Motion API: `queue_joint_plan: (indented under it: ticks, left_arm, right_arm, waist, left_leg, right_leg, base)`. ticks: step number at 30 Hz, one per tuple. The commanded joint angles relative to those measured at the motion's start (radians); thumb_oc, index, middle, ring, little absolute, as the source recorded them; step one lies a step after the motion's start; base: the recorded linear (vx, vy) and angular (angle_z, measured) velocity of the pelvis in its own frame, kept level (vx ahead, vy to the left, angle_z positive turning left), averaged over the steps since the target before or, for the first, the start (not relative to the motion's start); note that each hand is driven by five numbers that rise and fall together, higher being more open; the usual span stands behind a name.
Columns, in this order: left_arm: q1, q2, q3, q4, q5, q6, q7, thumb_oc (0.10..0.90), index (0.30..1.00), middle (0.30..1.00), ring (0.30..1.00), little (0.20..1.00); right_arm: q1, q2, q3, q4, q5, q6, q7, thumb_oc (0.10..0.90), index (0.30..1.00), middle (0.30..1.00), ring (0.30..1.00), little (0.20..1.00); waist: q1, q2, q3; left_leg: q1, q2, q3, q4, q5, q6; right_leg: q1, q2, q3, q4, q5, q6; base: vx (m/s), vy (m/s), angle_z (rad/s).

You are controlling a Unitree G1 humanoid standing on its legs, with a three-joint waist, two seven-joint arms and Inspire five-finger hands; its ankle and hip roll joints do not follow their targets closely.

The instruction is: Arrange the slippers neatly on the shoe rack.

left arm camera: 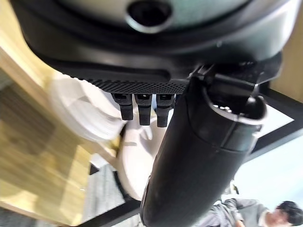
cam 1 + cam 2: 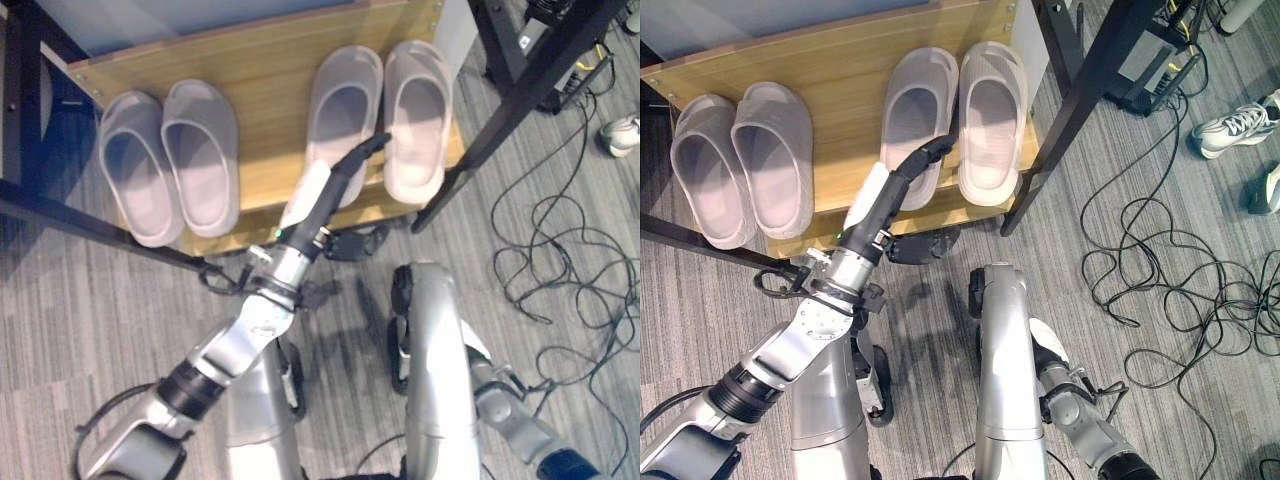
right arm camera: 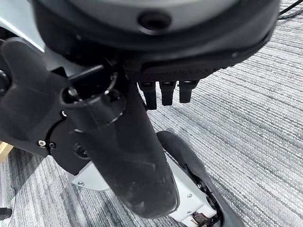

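Note:
Two pairs of pale grey slippers lie side by side on the wooden shoe rack shelf (image 2: 265, 70). The left pair (image 2: 170, 165) sits at the shelf's left end and the right pair (image 2: 385, 110) at its right end, toes pointing away from me. My left hand (image 2: 345, 170) reaches over the shelf's front edge with straight fingers, hovering above the heel of the right pair's left slipper (image 2: 915, 110). That slipper shows pale past the fingers (image 1: 138, 111). My right hand (image 3: 163, 92) hangs low over the carpet, relaxed and holding nothing.
Black frame bars cross the rack at the left (image 2: 90, 225) and right (image 2: 530, 85). Loose cables (image 2: 1180, 280) sprawl over the grey carpet to the right. A person's shoes (image 2: 1230, 125) stand at the far right.

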Motion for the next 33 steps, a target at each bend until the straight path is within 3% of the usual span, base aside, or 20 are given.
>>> queue_joint_plan:
  ticks: [1,14,23,33]
  left_arm:
    - [-0.137,-0.042,0.001,-0.126,-0.016,-0.131,0.064,0.8,0.9,0.9,0.9,0.9]
    - [-0.048,0.097,0.156,-0.103,0.207,-0.079,0.219,0.8,0.9,0.9,0.9,0.9]
    - [0.046,0.082,0.166,-0.059,0.203,-0.047,0.175,0.8,0.9,0.9,0.9,0.9]
    - [0.066,0.032,0.086,-0.049,0.124,-0.059,0.086,0.8,0.9,0.9,0.9,0.9]
  right_arm:
    - [-0.059,-0.026,-0.023,-0.056,0.011,-0.057,-0.058,0.8,0.9,0.9,0.9,0.9]
    - [-0.041,-0.012,-0.033,-0.044,-0.008,-0.057,-0.072,0.8,0.9,0.9,0.9,0.9]
    - [-0.03,-0.008,-0.051,-0.055,-0.017,-0.047,-0.07,0.8,0.9,0.9,0.9,0.9]
    - [-0.04,-0.006,-0.039,-0.059,-0.017,-0.039,-0.062,0.8,0.9,0.9,0.9,0.9]
  waist:
    - [0.027,-0.025,-0.03]
    - [0.052,-0.014,-0.03]
    - [0.057,-0.013,-0.03]
    - [0.05,-0.016,-0.03]
  left_leg:
    - [-0.072,-0.103,-0.087,-0.1,0.078,0.079]
    - [-0.072,-0.105,-0.086,-0.098,0.083,0.078]
    - [-0.072,-0.104,-0.085,-0.093,0.08,0.08]
    - [-0.072,-0.105,-0.083,-0.094,0.077,0.082]
  right_leg:
    - [0.044,-0.039,0.056,-0.017,-0.077,-0.117]
    - [0.044,-0.038,0.055,-0.014,-0.065,-0.117]
    - [0.044,-0.036,0.057,-0.014,-0.065,-0.119]
    - [0.044,-0.034,0.059,-0.02,-0.065,-0.122]
  base:
    - [0.0,0.0,0.0]
    - [0.0,0.001,0.01]
    - [0.0,0.0,0.0]
    - [0.0,0.0,0.0]
